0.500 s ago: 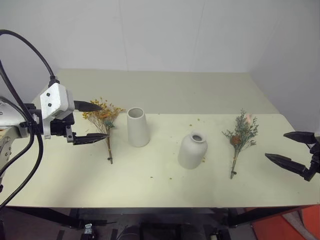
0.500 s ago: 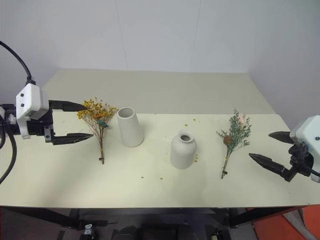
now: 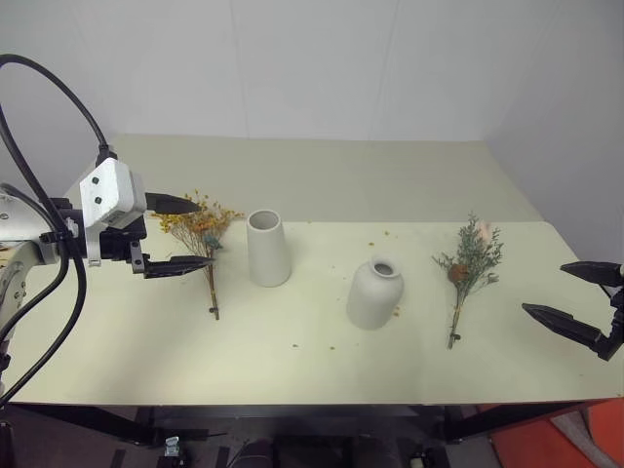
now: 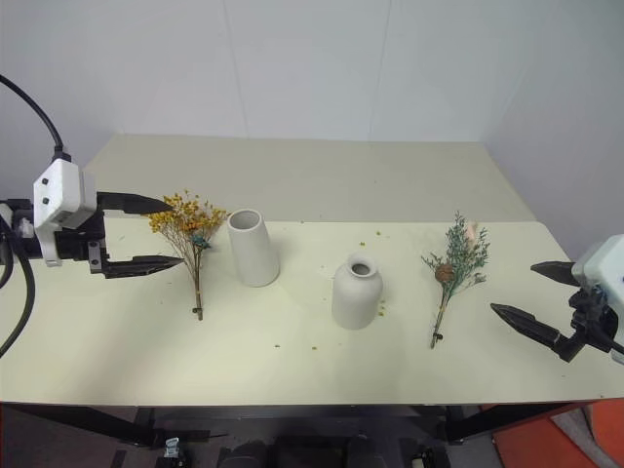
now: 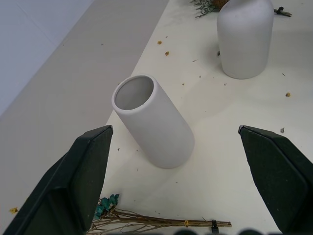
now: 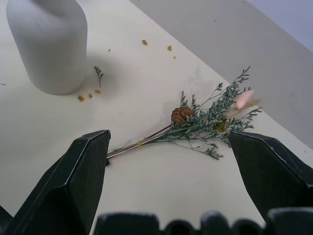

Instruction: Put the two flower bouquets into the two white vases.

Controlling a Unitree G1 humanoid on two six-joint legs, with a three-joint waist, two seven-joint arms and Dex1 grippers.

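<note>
A: Step? Approach, nothing picked. Yellow-orange dried bouquet (image 3: 203, 234) and grey-green feathery bouquet (image 3: 470, 265) lie flat on the cream bench (image 3: 292, 361); the tall tapered white vase (image 3: 268, 248) and squat narrow-necked white vase (image 3: 375, 292) stand between them.

B: Left gripper (image 3: 178, 234) and right gripper (image 3: 577, 302) both spread, empty. Next, I'd judge: drop onto the stems.

squat vase (image 5: 244, 36) top cut off; yellow bouquet (image 5: 161, 223) mostly cropped

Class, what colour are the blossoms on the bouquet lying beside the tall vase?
Yellow-orange, on thin brown stems; the yellow-orange bouquet shows best in the right eye view.
</note>
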